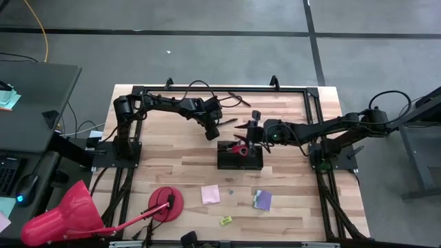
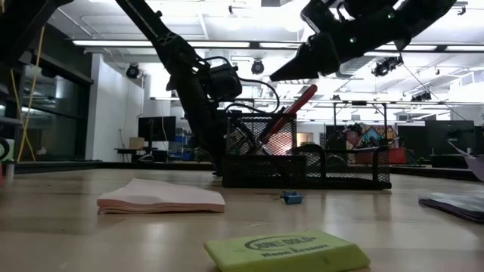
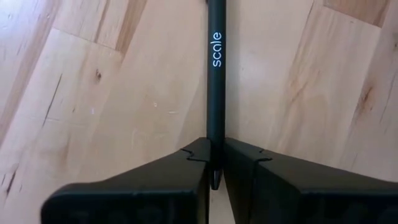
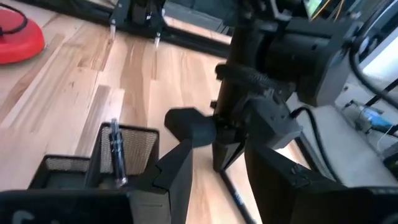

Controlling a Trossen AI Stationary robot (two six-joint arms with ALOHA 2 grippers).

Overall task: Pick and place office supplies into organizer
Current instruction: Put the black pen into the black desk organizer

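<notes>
My left gripper [image 1: 213,131] is shut on a thin black pen [image 3: 216,74] printed "scale", just behind the organizer [image 1: 240,157], a black mesh tray. Red-handled scissors [image 2: 291,113] stand in the organizer, leaning, and a pen [image 4: 115,152] sits in one compartment. My right gripper [image 4: 217,180] hovers open above the organizer's far side, touching nothing. On the near part of the table lie a pink sticky pad [image 1: 211,194], a purple pad [image 1: 262,200], a yellow eraser [image 1: 226,220] and a tiny blue piece [image 1: 231,192]. My left gripper pinches the black pen by one end [image 3: 215,163] between its two fingers [image 3: 186,168], coming from above at a slant. The pen runs straight on past the fingertips, low over the wood. Whether its free end rests on the table, I cannot tell.
A red lamp cone [image 1: 62,213] and its red disc base [image 1: 165,203] stand at the near left corner. Black frame rails [image 1: 227,88] border the table, with one more thin dark pen [image 1: 233,98] near the far rail. Bare wood lies between the organizer and the pads.
</notes>
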